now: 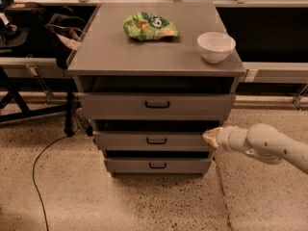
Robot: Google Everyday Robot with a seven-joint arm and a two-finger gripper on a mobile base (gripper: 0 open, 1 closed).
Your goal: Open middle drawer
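A grey cabinet [156, 57] has three drawer fronts, each with a small dark loop handle. The middle drawer [154, 140] is the mid-sized front, with its handle [156, 140] at the centre. Dark gaps show above each of the three fronts. My gripper [211, 137] reaches in from the right on a white arm [264, 143]. Its pale tip sits at the right end of the middle drawer's front, at the same height as the handle and well to its right.
On the cabinet top lie a green snack bag [149, 26] and a white bowl [216, 45]. The top drawer [157, 105] and bottom drawer [157, 165] flank the middle one. A dark bag [67, 32] and a stand sit to the left. A black cable [43, 162] runs over the speckled floor.
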